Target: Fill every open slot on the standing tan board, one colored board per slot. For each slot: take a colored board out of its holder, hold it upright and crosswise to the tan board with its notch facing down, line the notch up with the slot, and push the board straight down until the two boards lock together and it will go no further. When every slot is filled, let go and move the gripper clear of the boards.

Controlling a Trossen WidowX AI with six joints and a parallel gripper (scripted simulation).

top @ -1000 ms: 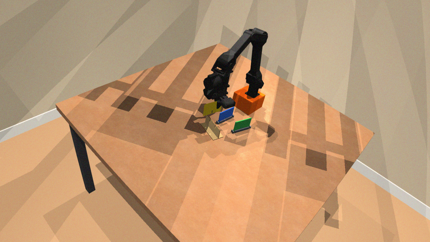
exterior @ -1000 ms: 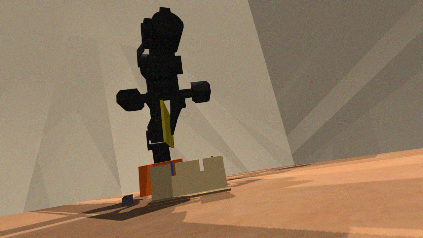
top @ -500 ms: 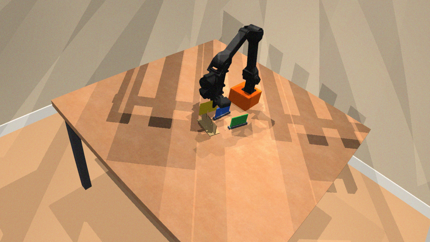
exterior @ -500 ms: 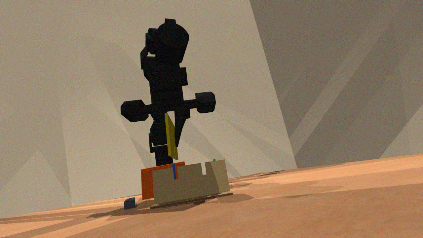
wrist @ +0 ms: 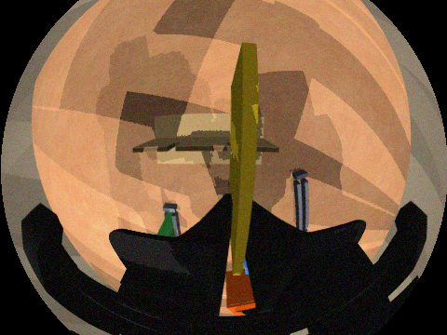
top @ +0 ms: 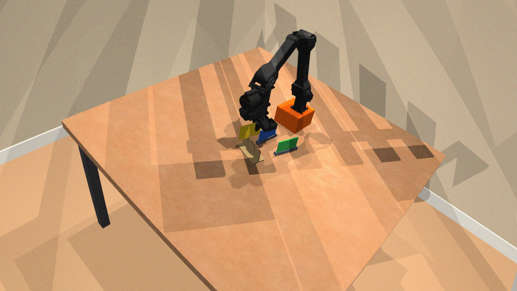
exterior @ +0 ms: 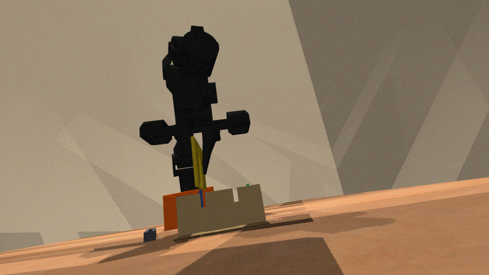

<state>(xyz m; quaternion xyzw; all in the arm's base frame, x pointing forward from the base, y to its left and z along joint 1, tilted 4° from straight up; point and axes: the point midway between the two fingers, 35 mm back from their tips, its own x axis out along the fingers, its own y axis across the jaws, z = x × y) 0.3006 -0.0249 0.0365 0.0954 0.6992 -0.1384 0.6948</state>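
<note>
The end effector (exterior: 201,160) (wrist: 234,200) is gripping the yellow board (top: 247,131) (exterior: 198,163) (wrist: 244,130) above the tan board!
Its fingers are closing nearly together on it; the tan board (top: 251,152) (exterior: 220,210) (wrist: 209,144) is standing with both slots unfilled, while blue (top: 267,135) and green (top: 287,144) boards are sitting in holders.

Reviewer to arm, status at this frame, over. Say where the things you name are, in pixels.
Tool (exterior: 204,172) (wrist: 234,200) shut on yellow board (top: 247,131) (exterior: 198,162) (wrist: 243,140), upright, crosswise to tan board (top: 257,153) (exterior: 222,210) (wrist: 205,144). Not seated; both slots unfilled. Blue board (top: 266,136) and green board (top: 287,145) in holders. Nothing seen blocking above the slots.
</note>
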